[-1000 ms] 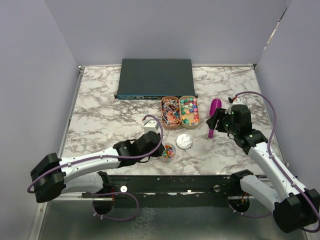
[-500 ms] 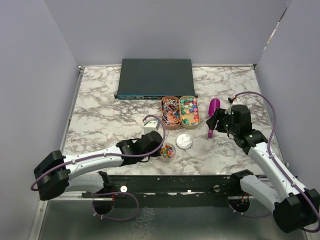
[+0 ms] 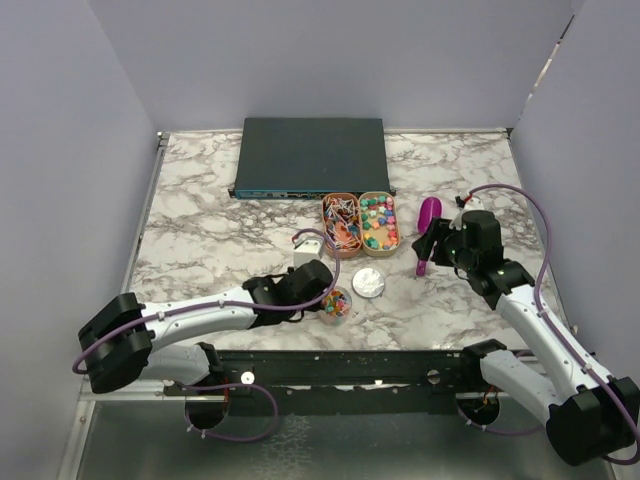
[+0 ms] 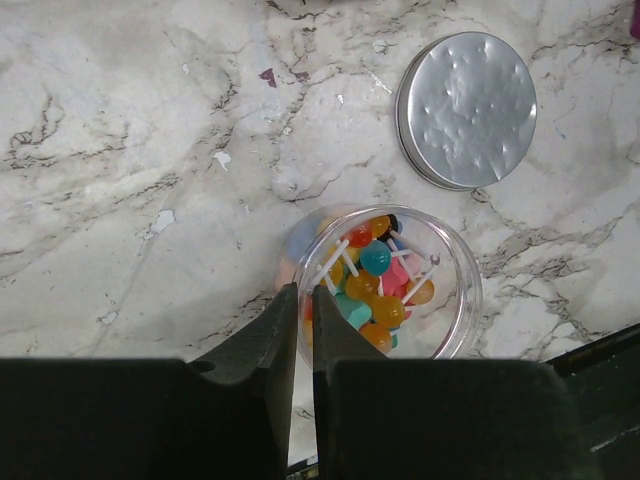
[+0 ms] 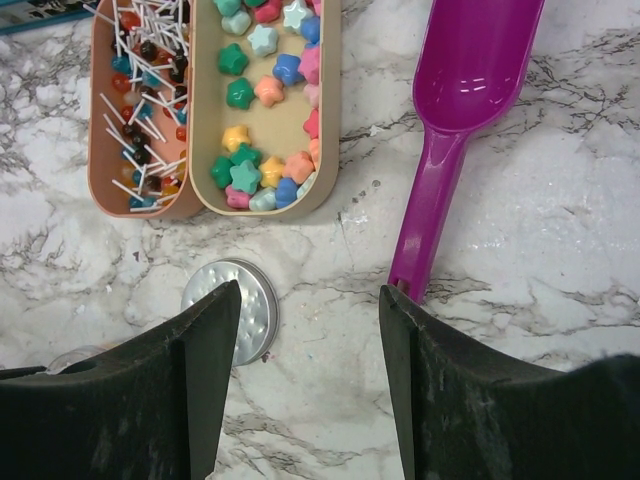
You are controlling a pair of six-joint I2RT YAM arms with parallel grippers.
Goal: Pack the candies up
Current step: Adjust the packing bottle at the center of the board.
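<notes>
Near the lower middle of the overhead view we list:

1. Small clear jar (image 4: 468,300), upright on the marbled table (image 4: 120,120), open at the top. We count about a dozen round candies (image 4: 375,258) inside it, orange, teal, red and yellow, several on thin white sticks.
2. Left gripper (image 4: 304,295), low at the jar's left rim. Its fingers are drawn almost together with the jar's wall pinched between them. One finger sits inside the rim beside the candies and one sits outside.
3. Round silver lid (image 4: 467,95), flat on the table to the upper right of the jar in the left wrist view, near it but apart. It lies between the jar and the tray.
4. Tan two-part tray (image 5: 280,130), above the lid. Its right part holds star-shaped candies (image 5: 245,175) in green, blue, pink, orange and yellow. Its left part holds a tangle of stick candies (image 5: 140,150).
5. Purple scoop (image 5: 470,80), empty, to the right of the tray with its bowl toward the top of the frame.
6. Right gripper (image 5: 307,300), about half open and holding nothing. It is over bare table between the lid and the scoop's handle end. Its right finger does not touch the handle.
7. Dark flat box (image 3: 312,155), at the back of the table behind the tray.
</notes>
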